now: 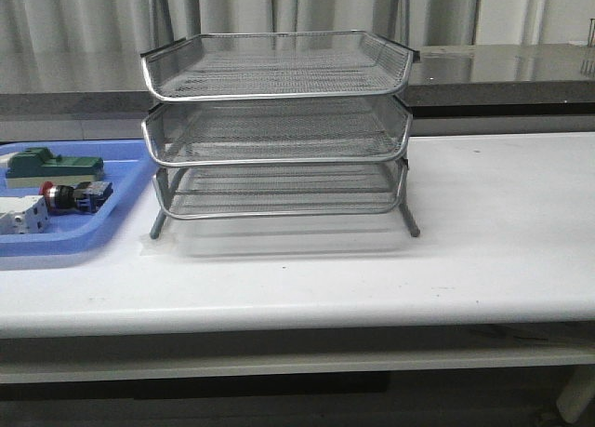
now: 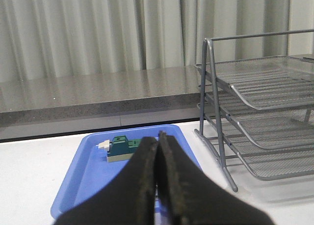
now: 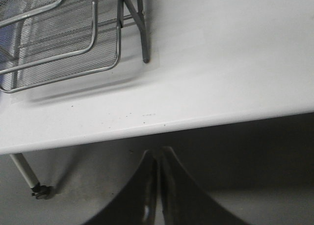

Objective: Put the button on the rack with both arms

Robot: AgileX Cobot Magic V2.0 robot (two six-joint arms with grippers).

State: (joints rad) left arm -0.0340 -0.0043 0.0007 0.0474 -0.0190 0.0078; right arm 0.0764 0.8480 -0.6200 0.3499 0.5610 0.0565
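Observation:
The button (image 1: pixel 74 196), with its red head and blue rear block, lies in the blue tray (image 1: pixel 112 220) at the table's left. The silver wire-mesh rack (image 1: pixel 279 129) stands in the middle of the table, three tiers high; it also shows in the left wrist view (image 2: pixel 260 117) and partly in the right wrist view (image 3: pixel 64 43). My left gripper (image 2: pixel 158 139) is shut with nothing in it, held up in front of the blue tray (image 2: pixel 88 181), and hides the button there. My right gripper (image 3: pixel 159 154) is shut and empty, above and out past the table's front edge. Neither arm shows in the front view.
A green block (image 1: pixel 51 165) and a white boxy component (image 1: pixel 22 217) share the blue tray with the button. The green block (image 2: pixel 120 147) also appears just beyond my left fingers. A grey counter (image 1: pixel 502 69) runs behind the table. A table leg with a caster (image 3: pixel 29 178) stands below.

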